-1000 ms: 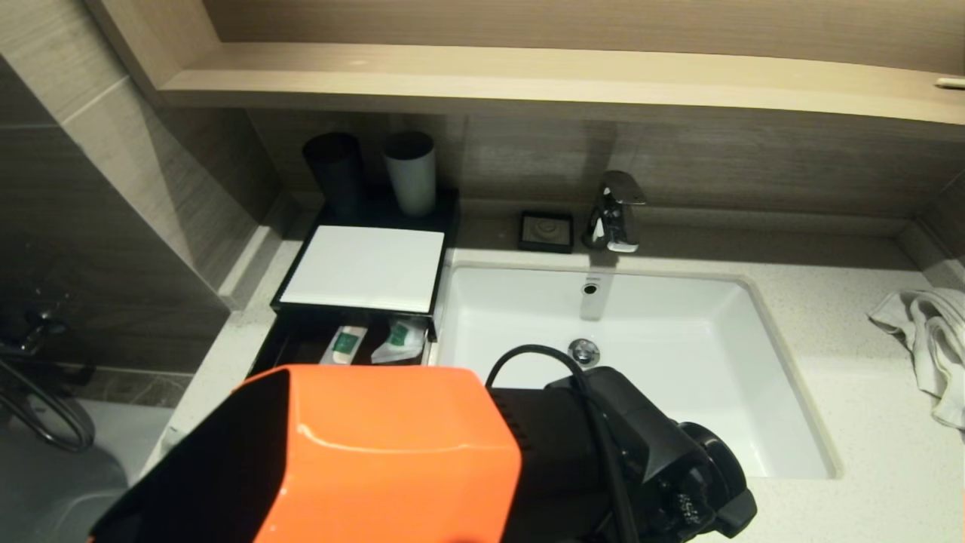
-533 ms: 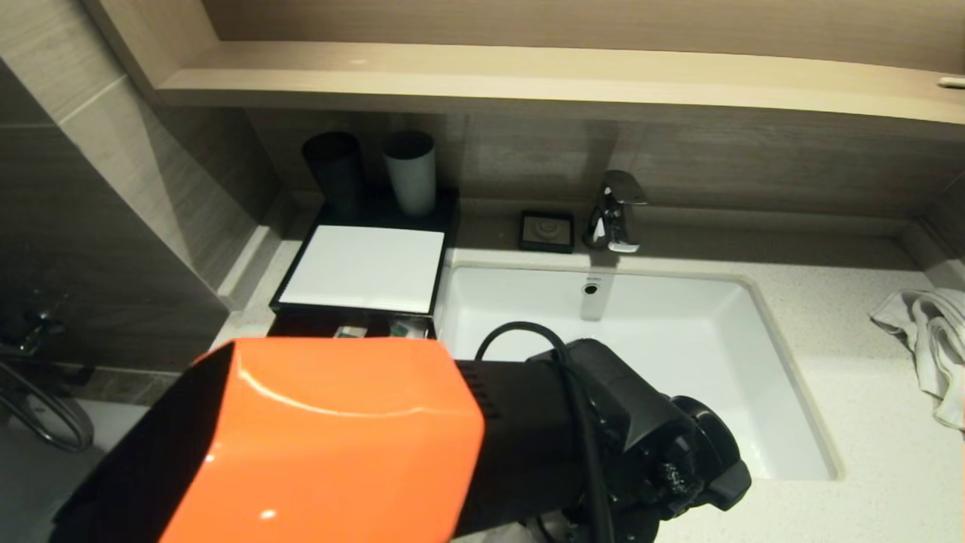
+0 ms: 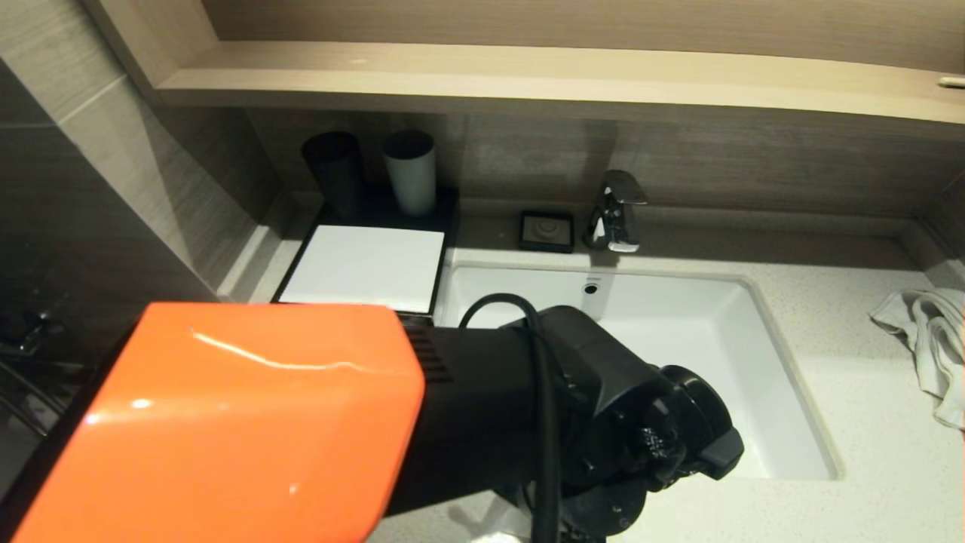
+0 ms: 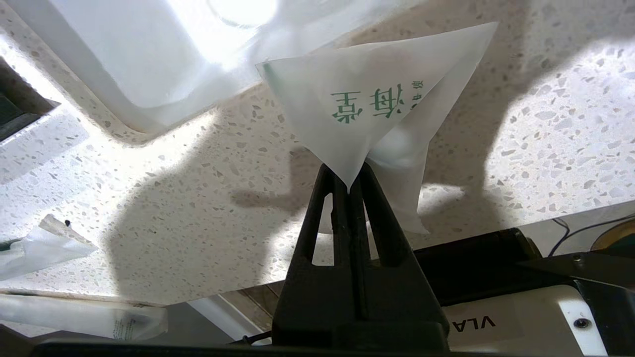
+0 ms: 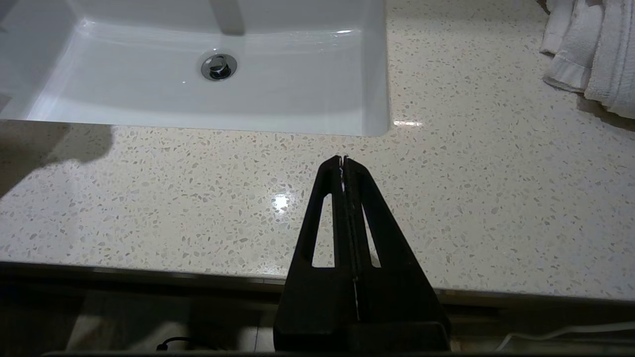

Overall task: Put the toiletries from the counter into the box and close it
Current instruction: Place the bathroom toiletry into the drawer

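Observation:
In the left wrist view my left gripper (image 4: 349, 173) is shut on the corner of a translucent-white packet (image 4: 377, 104) with green print, lifted above the speckled counter (image 4: 198, 208) by the basin's front corner (image 4: 139, 74). Two more toiletries lie on the counter: a crumpled packet (image 4: 39, 248) and a long slim one (image 4: 84, 320). In the head view my orange left arm (image 3: 226, 422) hides the gripper and the box's drawer front; only the box's white top (image 3: 366, 265) shows. My right gripper (image 5: 344, 161) is shut with nothing in it, over the counter's front edge.
A black cup (image 3: 333, 172) and a grey cup (image 3: 411, 172) stand on the back part of the box. A black soap dish (image 3: 546, 230) and the faucet (image 3: 617, 211) sit behind the basin (image 3: 678, 339). A towel (image 3: 927, 332) lies at the right. A wooden shelf (image 3: 528, 75) overhangs.
My left arm has risen and swung left across the head view, and now covers the open drawer with its packets, which showed a second ago.

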Controlling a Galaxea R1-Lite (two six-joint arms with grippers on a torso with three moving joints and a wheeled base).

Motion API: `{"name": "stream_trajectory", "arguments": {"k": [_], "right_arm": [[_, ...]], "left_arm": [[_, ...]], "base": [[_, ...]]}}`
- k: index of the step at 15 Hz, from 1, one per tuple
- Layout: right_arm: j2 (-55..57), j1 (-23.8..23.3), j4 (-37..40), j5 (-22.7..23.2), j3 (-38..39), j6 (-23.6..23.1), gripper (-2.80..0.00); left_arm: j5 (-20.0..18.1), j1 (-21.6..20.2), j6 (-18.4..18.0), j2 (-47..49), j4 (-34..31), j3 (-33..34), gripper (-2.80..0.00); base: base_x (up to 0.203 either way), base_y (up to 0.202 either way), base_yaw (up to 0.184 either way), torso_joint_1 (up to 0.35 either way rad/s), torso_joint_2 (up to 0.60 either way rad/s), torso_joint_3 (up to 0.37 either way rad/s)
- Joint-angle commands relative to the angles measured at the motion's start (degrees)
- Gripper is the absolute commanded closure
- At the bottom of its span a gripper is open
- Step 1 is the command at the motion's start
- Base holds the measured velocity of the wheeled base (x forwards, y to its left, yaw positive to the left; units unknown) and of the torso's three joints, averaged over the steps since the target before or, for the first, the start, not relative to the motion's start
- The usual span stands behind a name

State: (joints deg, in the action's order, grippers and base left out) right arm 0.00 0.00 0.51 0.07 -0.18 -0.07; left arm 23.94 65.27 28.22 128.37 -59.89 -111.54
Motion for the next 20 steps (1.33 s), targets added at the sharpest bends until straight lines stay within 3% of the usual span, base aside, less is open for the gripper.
{"name": "stream_trajectory", "arguments": {"k": [1,20], "right_arm": [[0.0,0.0,0.0,0.0,0.0,0.0,0.0],[0.0,0.0,0.0,0.0,0.0,0.0,0.0]], "left_arm": [[0.1,-0.7,0.2,-0.6,-0.3,0.0,0.0],[3.3,-6.5,0.3,-5.5,2.7,0.0,0.0]], "base": [[0.0,0.0,0.0,0.0,0.0,0.0],[0.0,0.0,0.0,0.0,0.0,0.0]]}}
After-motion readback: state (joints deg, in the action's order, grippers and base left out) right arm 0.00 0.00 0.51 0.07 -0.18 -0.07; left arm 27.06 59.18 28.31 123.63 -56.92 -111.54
